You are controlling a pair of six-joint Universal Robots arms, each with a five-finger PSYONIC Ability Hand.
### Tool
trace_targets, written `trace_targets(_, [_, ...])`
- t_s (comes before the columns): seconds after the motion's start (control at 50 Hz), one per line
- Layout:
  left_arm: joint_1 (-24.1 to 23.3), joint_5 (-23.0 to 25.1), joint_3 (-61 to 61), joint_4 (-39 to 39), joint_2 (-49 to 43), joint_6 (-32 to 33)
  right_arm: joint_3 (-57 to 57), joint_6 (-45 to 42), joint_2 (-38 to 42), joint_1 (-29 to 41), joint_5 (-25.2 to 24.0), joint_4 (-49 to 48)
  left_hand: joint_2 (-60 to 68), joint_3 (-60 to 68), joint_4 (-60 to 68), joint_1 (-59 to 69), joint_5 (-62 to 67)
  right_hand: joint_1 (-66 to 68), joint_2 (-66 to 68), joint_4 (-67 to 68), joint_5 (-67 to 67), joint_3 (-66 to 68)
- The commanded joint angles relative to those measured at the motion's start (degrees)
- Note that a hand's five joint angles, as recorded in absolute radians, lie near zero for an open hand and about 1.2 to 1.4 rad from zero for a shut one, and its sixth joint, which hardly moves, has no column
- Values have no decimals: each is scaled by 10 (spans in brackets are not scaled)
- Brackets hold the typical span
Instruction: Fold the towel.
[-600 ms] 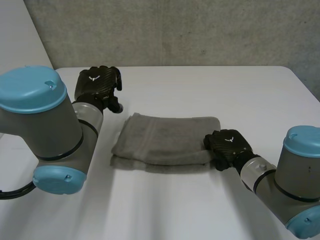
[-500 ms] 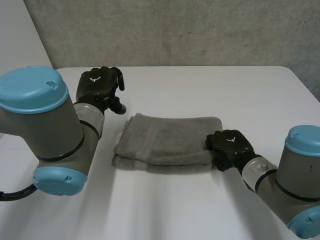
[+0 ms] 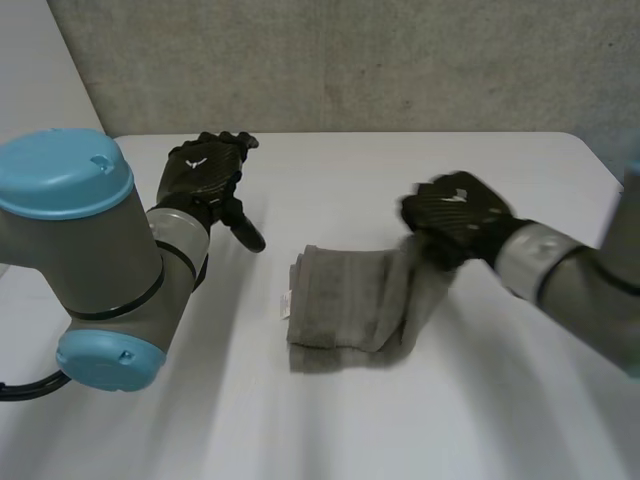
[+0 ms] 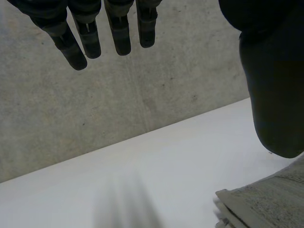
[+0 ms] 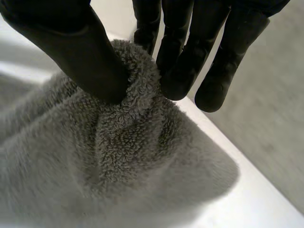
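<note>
Right hand (image 3: 455, 215) up over the bench (image 3: 500, 420) middle, arm reaching in from the right edge, thumb and fingers pinching the right end of the towel (image 3: 345, 310) clear of the surface. Left hand (image 3: 205, 172) hovers toward the far left corner, apart from the towel, fingers straight and spread, holding nothing. Towel folded at mid-bench, long axis left-right, left end flat, right end rising to the right hand

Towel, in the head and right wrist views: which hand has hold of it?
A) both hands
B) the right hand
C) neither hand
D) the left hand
B: the right hand pinches a bunched part of the towel between its thumb and fingers, while the left hand is open and apart from the cloth.
</note>
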Motion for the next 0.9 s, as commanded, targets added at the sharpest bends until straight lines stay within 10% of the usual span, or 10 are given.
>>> trace_targets(0.02, [6, 3, 5, -2, 2, -2, -67, 7, 79, 135, 30, -2, -47, -42, -50, -51, -126, 73, 91, 39, 59, 41])
trace_targets(0.14, [21, 5, 6, -2, 4, -2, -77, 7, 135, 178, 44, -2, -47, -42, -50, -51, -126, 57, 75, 23, 43, 25])
trace_targets(0.2, [28, 5, 7, -1, 4, -2, -82, 21, 128, 176, 55, -4, -47, -42, -50, -51, -126, -476, -457, -510, -489, -508])
trace_targets(0.24, [30, 5, 8, -1, 4, -2, -81, 41, 112, 174, 73, -3, -47, -42, -50, -51, -126, -605, -586, -639, -619, -637])
trace_targets(0.54, [4, 62, -3, -2, -21, -11, 31, 171, 13, 58, 100, -16, -40, -35, -43, -44, -120, -627, -609, -661, -641, -659])
trace_targets(0.9, [-48, 84, 0, -21, -154, 20, -5, 177, 168, 64, 110, -46, -26, -22, -29, -30, -106, -627, -609, -661, -641, -659])
